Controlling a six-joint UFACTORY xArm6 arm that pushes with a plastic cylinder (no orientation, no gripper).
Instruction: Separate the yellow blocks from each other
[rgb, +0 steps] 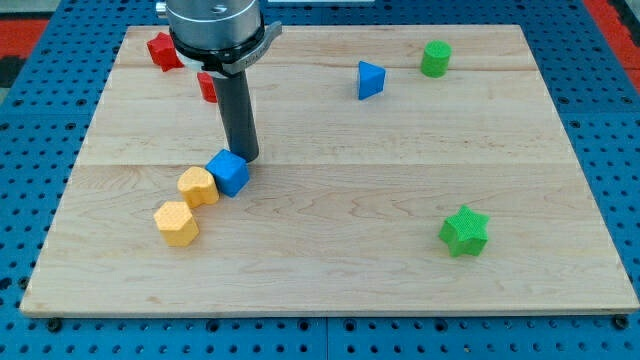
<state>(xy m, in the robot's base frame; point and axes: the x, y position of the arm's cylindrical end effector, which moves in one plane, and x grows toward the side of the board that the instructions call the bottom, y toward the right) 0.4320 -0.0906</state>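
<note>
You are looking down at a pale wooden table (400, 200) on a blue pegboard. Your tool is a straight dark rod with no jaws, so it cannot open, close or hold anything; it only pushes. My tip (245, 157) rests on the table just above and to the view's right of a blue cube (230, 173), touching it or very nearly so; which of the two, the view does not settle.

The two yellow blocks lie left of centre, low in the view. The upper yellow block (198, 186) sits against the blue cube's left side. The lower yellow block (177, 223) sits just below and left of it, with at most a thin gap between them. The three form a diagonal chain running down to the left.

The risk is that chain. If you push down-left from here, the blue cube likely drives the upper yellow block into the lower one, so both slide together instead of parting. A long push that way could also carry the lower yellow block towards the table's left edge.

Well apart from all this are a red block (163, 50) at the top left, a second red block (207, 86) partly hidden behind the rod, a blue wedge-like block (370, 79), a green cylinder (435, 59) and a green star (464, 231).
</note>
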